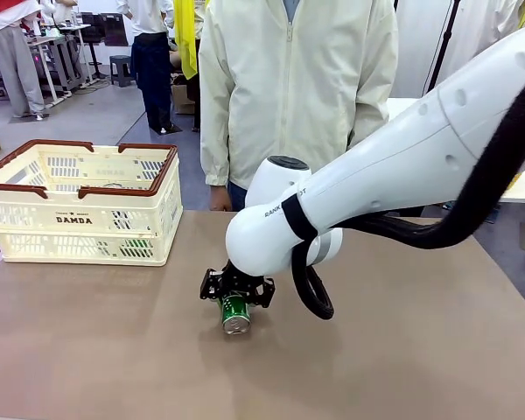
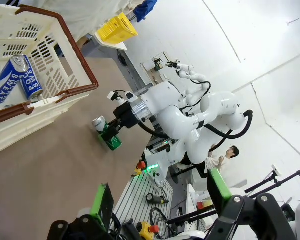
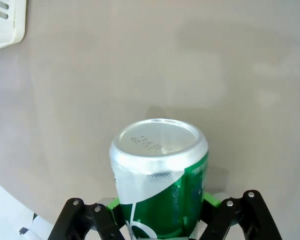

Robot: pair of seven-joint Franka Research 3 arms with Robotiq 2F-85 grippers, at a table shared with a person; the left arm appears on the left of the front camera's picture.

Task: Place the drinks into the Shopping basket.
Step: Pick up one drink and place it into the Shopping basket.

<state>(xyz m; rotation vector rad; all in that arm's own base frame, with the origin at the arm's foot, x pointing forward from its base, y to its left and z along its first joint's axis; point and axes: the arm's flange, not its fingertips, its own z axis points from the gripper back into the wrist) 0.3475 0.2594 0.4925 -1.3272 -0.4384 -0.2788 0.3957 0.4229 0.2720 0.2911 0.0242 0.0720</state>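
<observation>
Front view, table: a plain brown tabletop (image 1: 402,350) is seen across the lower frame, with grey floor and other work tables in the upper left behind it.
Front view, basket: the cream slotted basket (image 1: 79,206) with a brown rim is stood at the left edge, on the table.
Front view, person: a person in a pale jacket (image 1: 297,87) is seen at the far side, top centre.
Front view, right gripper: the right gripper (image 1: 236,293) is pinched on a green can (image 1: 235,313) at lower centre, low over the tabletop.
Left wrist view, room: white walls fill the right half; a yellow basket (image 2: 118,28) is seen at the top.
Left wrist view, blue can: a blue can (image 2: 15,78) is lying inside the cream basket, upper left.
Left wrist view, left gripper: the left gripper (image 2: 160,200) is spread wide, with nothing between its green pads.
Right wrist view, surface: the bare brown tabletop fills the frame, with a basket corner at upper left.
Right wrist view, can: the green can is clamped between the pads at bottom centre, its silver end turned to the camera.
</observation>
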